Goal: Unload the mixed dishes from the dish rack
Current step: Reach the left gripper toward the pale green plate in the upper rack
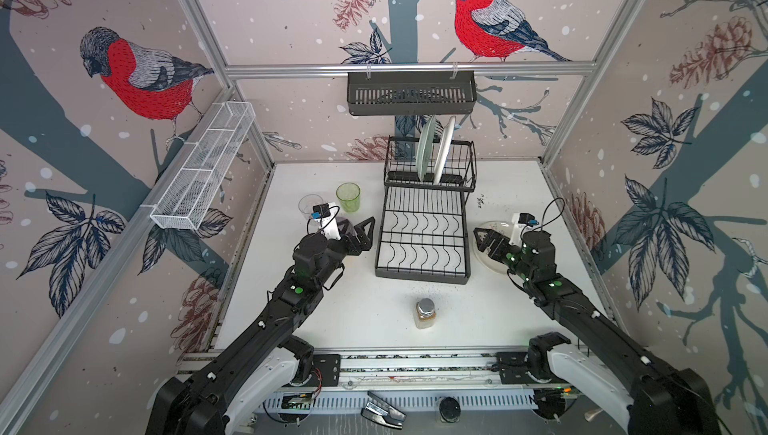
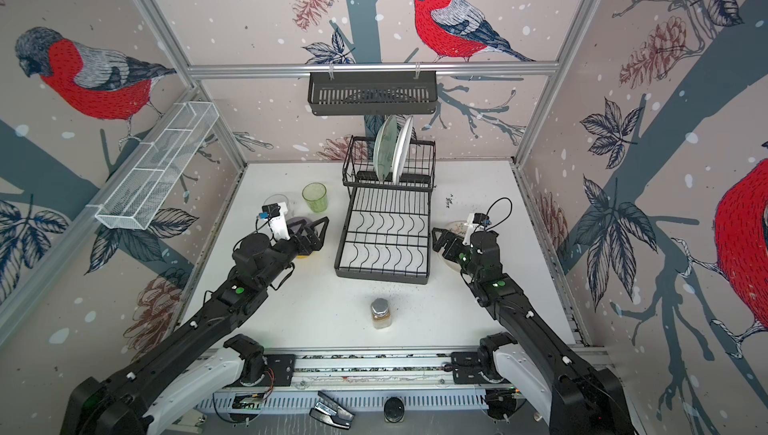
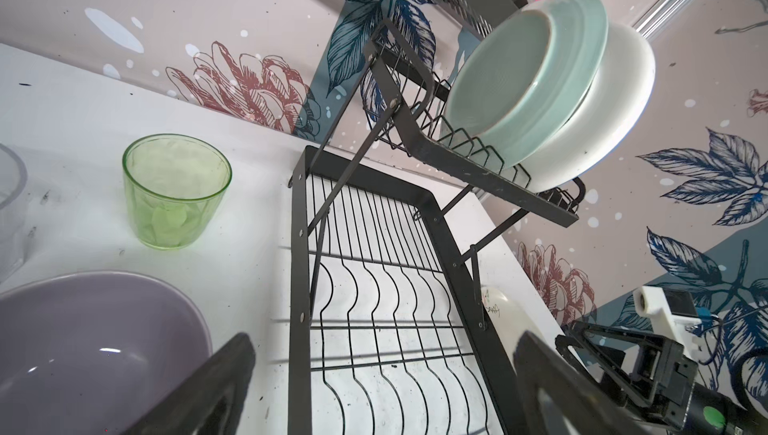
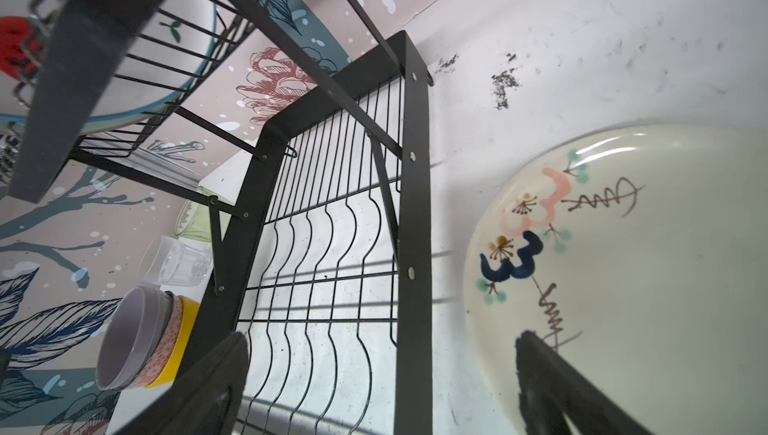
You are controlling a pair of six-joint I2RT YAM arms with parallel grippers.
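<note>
The black dish rack point(image 1: 422, 277) point(image 2: 382, 275) stands mid-table. Its raised tier holds a pale green plate point(image 1: 426, 148) point(image 3: 519, 79) and, right of it, the watermelon plate point(image 1: 444, 150) point(image 4: 174, 67); the lower tier is bare. Left of the rack stand a green tumbler point(image 1: 348, 197) point(image 3: 174, 191), a clear tumbler point(image 1: 309, 206) point(image 4: 174, 262) and a lilac bowl point(image 3: 95, 341) nested in pink-patterned and yellow ones point(image 4: 137, 337). My left gripper point(image 1: 368, 227) point(image 3: 380, 370) hangs open over them. A flower-painted white plate point(image 1: 492, 265) point(image 4: 644, 266) lies right of the rack under my open right gripper point(image 1: 478, 233) point(image 4: 382, 354).
A silver-capped jar of brown powder point(image 1: 424, 313) stands in front of the rack. A black slotted basket point(image 1: 411, 92) hangs on the back rail just above the plates. A white mesh tray point(image 1: 203, 171) hangs on the left wall.
</note>
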